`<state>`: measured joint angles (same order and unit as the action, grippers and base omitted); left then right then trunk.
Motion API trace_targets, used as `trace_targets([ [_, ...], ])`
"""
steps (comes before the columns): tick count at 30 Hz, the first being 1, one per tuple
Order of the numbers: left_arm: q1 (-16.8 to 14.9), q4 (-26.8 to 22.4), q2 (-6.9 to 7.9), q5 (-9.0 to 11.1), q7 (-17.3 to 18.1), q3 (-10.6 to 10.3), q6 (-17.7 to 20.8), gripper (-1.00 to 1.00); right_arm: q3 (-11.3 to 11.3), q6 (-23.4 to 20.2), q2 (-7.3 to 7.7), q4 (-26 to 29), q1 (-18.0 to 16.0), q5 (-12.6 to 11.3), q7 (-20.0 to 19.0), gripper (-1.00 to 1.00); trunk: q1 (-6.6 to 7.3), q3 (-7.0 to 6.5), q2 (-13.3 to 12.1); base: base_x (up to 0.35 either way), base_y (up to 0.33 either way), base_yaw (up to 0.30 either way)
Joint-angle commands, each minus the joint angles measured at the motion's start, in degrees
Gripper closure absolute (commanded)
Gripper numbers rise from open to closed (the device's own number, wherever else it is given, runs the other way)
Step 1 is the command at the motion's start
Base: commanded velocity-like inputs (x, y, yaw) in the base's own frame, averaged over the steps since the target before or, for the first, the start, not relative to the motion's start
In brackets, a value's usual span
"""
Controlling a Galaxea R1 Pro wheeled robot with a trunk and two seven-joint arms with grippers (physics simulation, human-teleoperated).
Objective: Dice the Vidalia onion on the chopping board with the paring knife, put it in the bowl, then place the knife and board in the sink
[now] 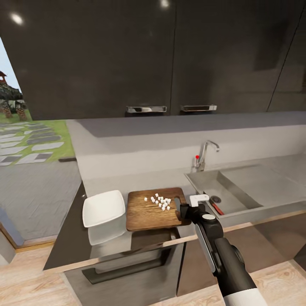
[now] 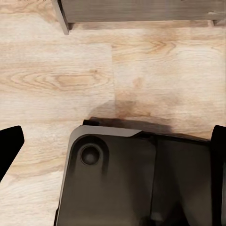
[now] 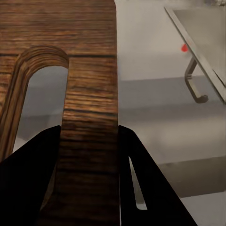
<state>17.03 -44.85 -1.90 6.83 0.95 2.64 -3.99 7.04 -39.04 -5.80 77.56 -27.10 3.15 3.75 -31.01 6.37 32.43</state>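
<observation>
Looking at what could go sideways, left to right:

bowl: the bowl (image 1: 104,207) is sitting empty on the countertop (image 1: 106,180), just left of the chopping board (image 1: 155,209) and nearly touching it. Good target, but shallow, so I'm guessing cubes could be bouncing out if they get tipped in too fast.

diced onion: the diced onion (image 1: 160,202) is lying loose on the board's right half, close to the handle end. If the board is getting lifted from that end, I'd expect the pile to be sliding left, hopefully bowl-ward, or off the near edge onto the floor.

right gripper: the right gripper (image 1: 185,211) is clamping the board's right edge beside the slot hole; in the wrist view the fingers (image 3: 35,174) are pressing either side of the wood (image 3: 89,122). Thin edge grip, so the board could be twisting or slipping.

sink: the sink (image 1: 238,189) is waiting on the right with the paring knife (image 1: 217,208) already lying in the basin.

left gripper: the left gripper (image 2: 113,155) is hanging over the floor (image 2: 56,70), spread wide, holding nothing.
</observation>
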Motion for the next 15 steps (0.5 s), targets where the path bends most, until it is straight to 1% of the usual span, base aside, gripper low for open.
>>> trace_targets([
  [1,0.02,-0.07,-0.03,0.56,0.1,0.09,-0.05,-1.0,0.09,-0.34,0.0,0.05,-0.05,0.28,0.11,1.0,-0.03,0.0,0.09,0.0,0.032,0.0],
  [7,0.02,-0.07,-0.03,0.56,0.1,0.09,-0.05,-1.0,0.09,-0.34,0.0,0.05,-0.05,0.28,0.11,1.0,-0.03,-0.55,0.09,0.012,0.095,0.0],
  [15,0.02,-0.07,-0.03,0.56,0.1,0.09,-0.05,-1.0,0.11,-0.34,0.0,0.05,-0.05,0.28,0.08,1.0,-0.03,-1.29,0.09,0.071,0.127,0.0],
])
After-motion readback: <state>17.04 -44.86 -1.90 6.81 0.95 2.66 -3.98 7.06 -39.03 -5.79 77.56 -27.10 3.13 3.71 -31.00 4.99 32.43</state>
